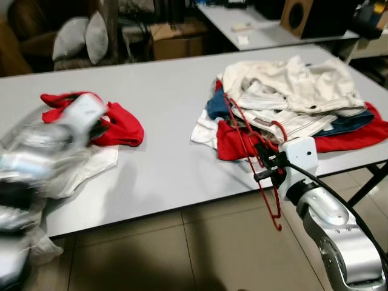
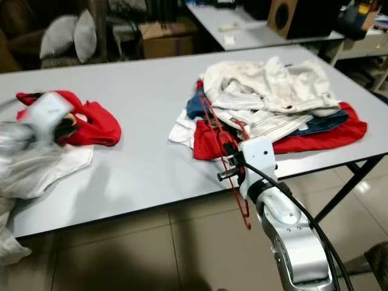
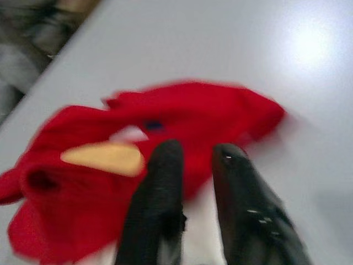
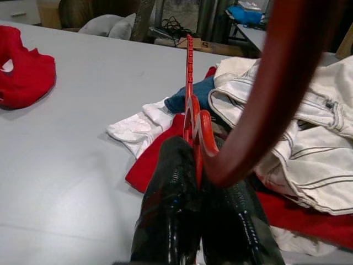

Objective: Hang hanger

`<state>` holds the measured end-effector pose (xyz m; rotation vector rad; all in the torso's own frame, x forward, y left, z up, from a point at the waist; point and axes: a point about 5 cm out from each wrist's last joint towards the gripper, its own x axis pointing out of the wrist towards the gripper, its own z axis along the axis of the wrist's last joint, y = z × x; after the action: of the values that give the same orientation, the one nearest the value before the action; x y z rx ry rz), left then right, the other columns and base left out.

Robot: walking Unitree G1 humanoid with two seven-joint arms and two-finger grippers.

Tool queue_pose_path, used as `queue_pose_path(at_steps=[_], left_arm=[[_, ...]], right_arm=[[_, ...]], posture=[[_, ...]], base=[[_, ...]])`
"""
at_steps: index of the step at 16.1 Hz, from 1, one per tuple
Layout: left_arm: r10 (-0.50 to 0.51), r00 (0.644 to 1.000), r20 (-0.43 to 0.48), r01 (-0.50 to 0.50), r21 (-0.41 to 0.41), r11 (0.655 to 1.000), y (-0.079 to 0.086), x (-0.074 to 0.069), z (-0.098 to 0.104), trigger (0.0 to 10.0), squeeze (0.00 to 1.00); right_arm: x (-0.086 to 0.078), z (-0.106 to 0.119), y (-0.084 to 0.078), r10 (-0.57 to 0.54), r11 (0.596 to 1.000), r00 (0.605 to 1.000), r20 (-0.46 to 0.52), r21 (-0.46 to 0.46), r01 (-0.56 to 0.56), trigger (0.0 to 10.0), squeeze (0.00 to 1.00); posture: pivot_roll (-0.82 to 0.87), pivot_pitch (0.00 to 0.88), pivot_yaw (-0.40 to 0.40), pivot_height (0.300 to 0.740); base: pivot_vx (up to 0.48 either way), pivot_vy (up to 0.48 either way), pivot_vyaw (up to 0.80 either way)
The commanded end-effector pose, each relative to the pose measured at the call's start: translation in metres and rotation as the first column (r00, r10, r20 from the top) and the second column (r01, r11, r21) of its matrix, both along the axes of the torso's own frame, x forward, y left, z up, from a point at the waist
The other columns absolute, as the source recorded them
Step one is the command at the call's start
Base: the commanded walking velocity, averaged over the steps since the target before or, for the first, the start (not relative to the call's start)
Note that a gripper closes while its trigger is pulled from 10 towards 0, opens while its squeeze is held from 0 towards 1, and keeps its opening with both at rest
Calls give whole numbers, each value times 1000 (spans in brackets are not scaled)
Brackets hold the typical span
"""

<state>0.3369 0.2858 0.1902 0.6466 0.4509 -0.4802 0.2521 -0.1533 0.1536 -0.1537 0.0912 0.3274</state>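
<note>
A red plastic hanger point(image 1: 251, 145) is held by my right gripper point(image 1: 264, 162), which is shut on it at the table's front edge. The hanger's top rests against a pile of clothes point(image 1: 291, 97), and one shoulder end point(image 1: 277, 224) hangs below the table edge. In the right wrist view the fingers point(image 4: 176, 187) clamp the hanger's red bar point(image 4: 190, 83). My left gripper point(image 3: 197, 149) hovers over a red garment point(image 1: 124, 127) on the left of the grey table point(image 1: 170, 85). Its fingers are slightly apart with nothing between them. The left arm point(image 1: 36, 154) is blurred.
A white cloth point(image 1: 91, 167) lies under the red garment. The pile holds white, blue and red clothes. Behind the table stand a second table with a speaker point(image 1: 300, 15), a cardboard box point(image 1: 176, 39) and cushions point(image 1: 82, 36). Tiled floor point(image 1: 182, 248) lies in front.
</note>
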Motion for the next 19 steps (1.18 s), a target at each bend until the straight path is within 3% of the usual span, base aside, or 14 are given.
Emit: queue_pose_path(at_steps=[1, 2, 3, 4, 6, 7, 8, 9, 10, 11, 12, 14, 17, 19], left_arm=[[-86, 995, -55, 85, -19, 996, -2, -7, 9, 10000, 1000], [-102, 994, -40, 100, -49, 994, 8, -11, 28, 10000, 1000], [-95, 994, 55, 103, -181, 978, 10, -10, 53, 10000, 1000], [-91, 991, 102, 113, -241, 964, 9, -9, 64, 10000, 1000], [41, 952, 305, 82, -380, 921, -1, 4, 91, 10000, 1000], [129, 925, 357, 52, -455, 889, -15, 12, 90, 10000, 1000], [145, 928, 342, 58, -520, 852, -42, 16, 69, 10000, 1000], [97, 927, 363, 113, -517, 849, -64, 14, 49, 10000, 933], [106, 941, 323, 88, -535, 840, -82, 11, 25, 10000, 914], [127, 944, 305, 70, -560, 825, -92, 9, 13, 10000, 918], [164, 950, 264, 41, -631, 775, -114, 5, -7, 10000, 914], [200, 949, 243, 15, -670, 742, -143, -3, -24, 10000, 910], [246, 939, 242, -21, -671, 741, -156, -7, -35, 10000, 906], [357, 898, 258, -117, -641, 759, -154, -5, -45, 10000, 910]], right_arm=[[0, 0, 3, 18, 1000, 1000, -2, -4, -18, 10000, 0], [1, 0, 2, 18, 1000, 1000, 0, -5, -18, 10000, 0], [1, 0, 1, 15, 1000, 1000, 2, -3, -15, 10000, 0], [1, 1, 1, 14, 1000, 1000, 3, -2, -14, 10000, 0], [2, 3, 0, 5, 1000, 1000, 18, -1, -5, 10000, 0], [3, 6, -1, -4, 1000, 999, 33, -3, 4, 10000, 0], [4, 11, -1, -23, 1000, 998, 55, -4, 23, 10000, 0], [4, 14, -2, -46, 999, 997, 66, -6, 46, 10000, 0], [4, 16, -3, -50, 999, 996, 72, -10, 51, 10000, 0], [4, 16, -4, -54, 998, 996, 74, -16, 55, 10000, 0], [5, 18, -6, -70, 997, 993, 90, -35, 73, 10000, 0], [6, 24, -14, -116, 992, 986, 119, -32, 120, 10000, 0], [9, 29, -21, -152, 987, 979, 136, -29, 158, 10000, 0], [11, 29, -24, -145, 987, 980, 134, -53, 153, 10000, 0]], posture=[[-102, 0, 49, 740], [-102, 0, 49, 740], [-106, 0, 54, 740], [-106, 0, 54, 740], [-106, 0, 56, 740], [-106, 0, 56, 740], [-116, 0, 61, 740], [-119, 0, 62, 740], [-127, 0, 64, 740], [-133, 0, 64, 740], [-139, 0, 62, 740], [-149, 0, 42, 740], [-148, 0, 32, 740], [-152, 0, 27, 740]], base=[[0, 0, 0], [0, 0, 0], [0, 0, 0], [0, 0, 0], [0, 0, 0], [0, 0, 0], [0, 0, 0], [0, 0, 0], [0, 0, 0], [0, 0, 0], [0, -480, 0], [0, -480, 0], [0, -480, 0], [0, -480, 0]])
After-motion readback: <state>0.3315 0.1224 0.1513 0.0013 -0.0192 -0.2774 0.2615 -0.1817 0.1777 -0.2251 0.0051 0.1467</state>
